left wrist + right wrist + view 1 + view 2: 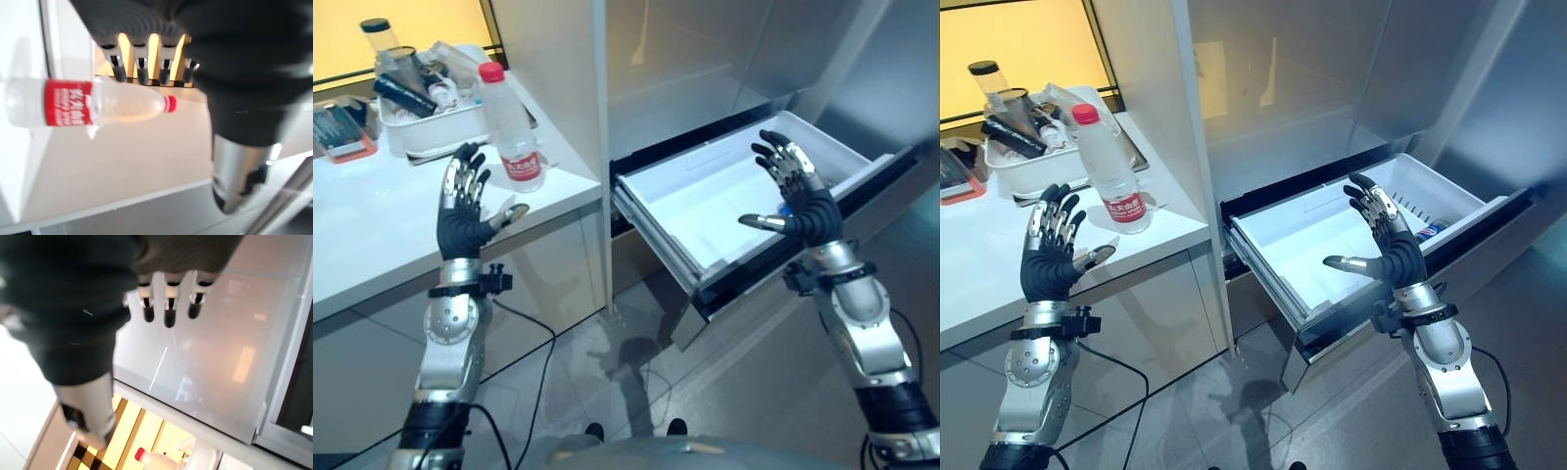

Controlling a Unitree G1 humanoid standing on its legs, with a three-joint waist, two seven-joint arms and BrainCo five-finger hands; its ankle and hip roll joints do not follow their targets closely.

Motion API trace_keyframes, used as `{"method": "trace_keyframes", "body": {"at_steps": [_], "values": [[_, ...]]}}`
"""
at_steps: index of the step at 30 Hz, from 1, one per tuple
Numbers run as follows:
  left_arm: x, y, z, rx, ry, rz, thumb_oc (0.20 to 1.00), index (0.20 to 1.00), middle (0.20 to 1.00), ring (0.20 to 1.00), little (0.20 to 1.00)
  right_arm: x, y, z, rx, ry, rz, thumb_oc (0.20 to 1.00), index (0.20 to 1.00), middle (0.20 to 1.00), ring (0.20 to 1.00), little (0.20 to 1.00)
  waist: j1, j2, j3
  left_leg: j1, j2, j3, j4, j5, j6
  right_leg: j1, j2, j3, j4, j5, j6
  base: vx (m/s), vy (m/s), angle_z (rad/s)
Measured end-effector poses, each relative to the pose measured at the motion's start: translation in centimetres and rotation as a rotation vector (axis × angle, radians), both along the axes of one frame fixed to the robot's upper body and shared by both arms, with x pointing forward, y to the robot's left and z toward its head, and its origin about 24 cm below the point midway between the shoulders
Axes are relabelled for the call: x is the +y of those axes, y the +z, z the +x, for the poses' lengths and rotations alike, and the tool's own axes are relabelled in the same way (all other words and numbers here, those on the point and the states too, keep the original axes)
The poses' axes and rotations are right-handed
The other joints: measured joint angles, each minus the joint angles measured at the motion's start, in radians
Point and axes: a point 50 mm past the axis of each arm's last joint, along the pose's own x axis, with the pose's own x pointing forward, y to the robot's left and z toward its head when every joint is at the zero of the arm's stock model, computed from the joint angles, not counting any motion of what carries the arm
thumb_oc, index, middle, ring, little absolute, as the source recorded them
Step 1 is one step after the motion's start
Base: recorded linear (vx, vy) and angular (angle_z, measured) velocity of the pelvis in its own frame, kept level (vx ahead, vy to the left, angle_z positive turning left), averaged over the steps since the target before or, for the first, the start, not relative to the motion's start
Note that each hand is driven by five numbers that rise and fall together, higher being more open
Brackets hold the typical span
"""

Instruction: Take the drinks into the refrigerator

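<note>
left eye view: left hand [462,211] is raised in front of the white counter [372,211], fingers straight and spread, thumb out to the side, holding nothing.
water bottle: a clear bottle [512,132] with a red cap and red label stands upright on the counter near its corner, just beyond the left hand and not touched by it; in the left wrist view the same bottle [88,102] shows past the fingertips [142,76].
right hand: right hand [1389,247] is held up over the open drawer [1283,240], fingers extended and fanned, thumb pointing across, empty.
drawer: white refrigerator drawer pulled out at the bottom of the cabinet; its floor looks bare where visible.
can: a small blue and white object [1428,232] lies at the drawer's right end, near its front edge, partly covered by the right hand; it looks like a drink can, type not certain.
tub: a white tub [431,122] at the back of the counter holds dark and clear items, too cluttered to identify singly.
tray: an orange-edged tray [342,137] is cut off by the view's left side.
right wrist view: right fingers [168,308] hang straight before a grey panel; a red-capped bottle [156,460] is cut by the lower edge.
</note>
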Motion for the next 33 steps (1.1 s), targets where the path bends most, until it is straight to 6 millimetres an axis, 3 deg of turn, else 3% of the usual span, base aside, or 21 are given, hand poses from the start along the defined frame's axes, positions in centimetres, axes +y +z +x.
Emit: {"method": "trace_keyframes", "body": {"at_steps": [5,12,28,33], "values": [[0.6,0.0,0.4,0.010,0.047,0.043,1.000,1.000,1.000,1.000,1.000,-0.1,0.0,0.0,0.017,0.030,0.030,1.000,1.000,1.000,1.000,1.000,-0.018,0.001,-0.003,0.015,0.004,0.040,0.000,-0.004,-0.001,-0.005,0.008,0.043,0.000,0.010,-0.005,0.02,0.021,-0.24],[1.8,0.6,0.1,-0.011,0.108,0.041,1.000,1.000,1.000,1.000,1.000,-0.7,1.7,-0.5,-0.036,0.049,-0.009,1.000,1.000,1.000,1.000,1.000,-0.028,0.018,-0.019,0.017,0.009,0.081,-0.005,-0.008,-0.002,-0.024,0.014,0.080,-0.001,0.018,-0.007,0.03,0.013,-0.19],[3.2,-3.6,-2.7,0.118,0.230,-0.047,1.000,1.000,1.000,1.000,1.000,-2.0,1.8,-1.7,-0.039,0.027,-0.012,1.000,1.000,1.000,1.000,1.000,-0.025,0.020,-0.045,0.015,0.018,0.121,-0.008,-0.015,-0.005,-0.047,0.028,0.122,-0.001,0.026,-0.011,0.02,-0.002,-0.08],[4.1,-5.2,-4.5,0.179,0.303,-0.062,1.000,1.000,1.000,1.000,1.000,-2.8,1.3,-2.2,-0.020,-0.012,-0.003,1.000,1.000,1.000,1.000,1.000,-0.024,0.009,-0.052,0.012,0.019,0.120,-0.009,-0.016,-0.006,-0.047,0.028,0.121,-0.005,0.022,-0.008,0.04,-0.028,0.01]]}}
